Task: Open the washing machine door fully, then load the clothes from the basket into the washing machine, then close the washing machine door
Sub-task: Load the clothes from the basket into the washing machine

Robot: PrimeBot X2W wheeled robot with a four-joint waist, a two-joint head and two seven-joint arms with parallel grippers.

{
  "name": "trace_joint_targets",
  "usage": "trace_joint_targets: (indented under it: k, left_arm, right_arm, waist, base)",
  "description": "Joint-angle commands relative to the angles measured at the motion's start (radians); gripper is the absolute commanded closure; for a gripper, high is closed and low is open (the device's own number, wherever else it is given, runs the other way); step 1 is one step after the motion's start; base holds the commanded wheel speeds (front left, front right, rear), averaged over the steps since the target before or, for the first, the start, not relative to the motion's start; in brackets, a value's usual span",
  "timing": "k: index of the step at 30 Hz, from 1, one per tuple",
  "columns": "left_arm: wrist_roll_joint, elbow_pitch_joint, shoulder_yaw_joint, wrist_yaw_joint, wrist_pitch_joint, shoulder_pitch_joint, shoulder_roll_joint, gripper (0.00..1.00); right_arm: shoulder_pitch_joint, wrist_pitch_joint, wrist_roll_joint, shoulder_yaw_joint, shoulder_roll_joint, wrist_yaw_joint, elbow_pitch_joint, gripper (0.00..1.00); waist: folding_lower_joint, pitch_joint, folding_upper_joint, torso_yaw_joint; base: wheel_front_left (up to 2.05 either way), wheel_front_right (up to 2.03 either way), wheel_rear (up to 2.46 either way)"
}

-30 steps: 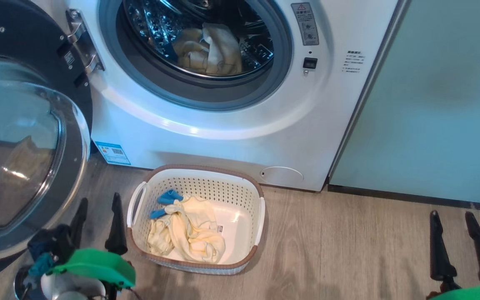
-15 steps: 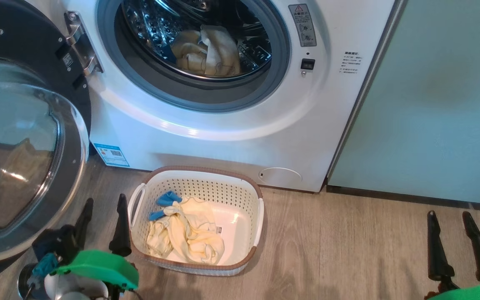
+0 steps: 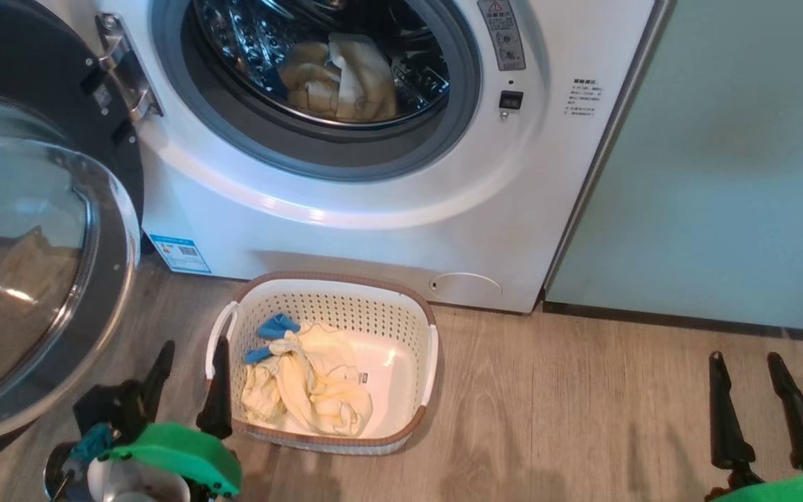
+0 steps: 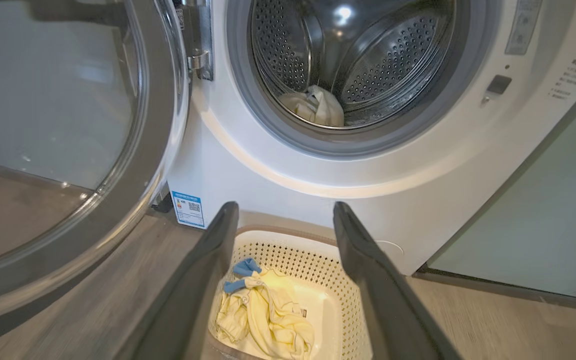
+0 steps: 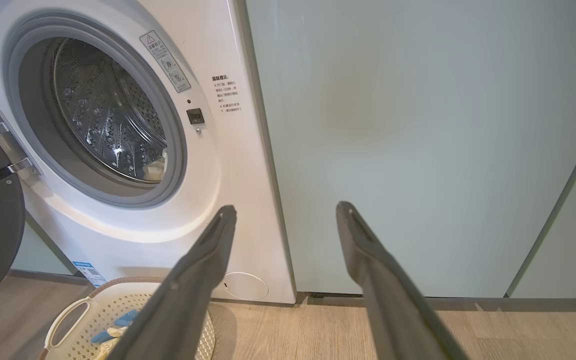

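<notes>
Glossy black, the washing machine door (image 3: 25,244) stands swung wide at the left. Just right of it, the left gripper (image 3: 194,343) hovers released and empty beside the left handle of the basket (image 3: 335,277). The clothes (image 3: 311,387) lie just ahead and to its right, bunched along the basket's left side, below the washing machine (image 3: 387,230). Far right, the right gripper (image 3: 744,357), also released, is well apart; the left arm looks nearer.

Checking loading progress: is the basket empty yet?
Not empty. Pale yellow clothes with blue trim lie bunched in the basket, toward its left; another pale garment sits in the drum.
</notes>
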Motion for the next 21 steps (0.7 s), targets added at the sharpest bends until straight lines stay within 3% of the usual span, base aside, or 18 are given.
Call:
trace_joint_targets:
  k: [1,9,21]
  left_arm:
    - [0.004,-0.007,0.031,-0.011,0.005,-0.071,0.024,0.00]
    - [-0.010,0.113,-0.014,-0.069,0.026,-0.165,0.009,0.00]
    - [-0.034,0.466,-0.061,-0.190,0.060,-0.438,-0.015,0.00]
  right_arm:
    - [-0.028,-0.001,0.008,0.026,-0.016,-0.003,-0.039,0.00]
    - [-0.059,-0.006,0.015,0.028,-0.016,-0.003,-0.048,0.00]
    - [-0.149,-0.030,0.055,0.043,-0.016,-0.003,-0.047,0.00]
  waist:
    - [0.0000,0.017,0.0000,-0.008]
    - [0.0000,0.111,0.0000,-0.043]
    - [0.0000,0.356,0.0000,-0.135]
  base:
    - [0.00,0.00,0.00]
    - [0.00,0.00,0.00]
    - [0.00,0.00,0.00]
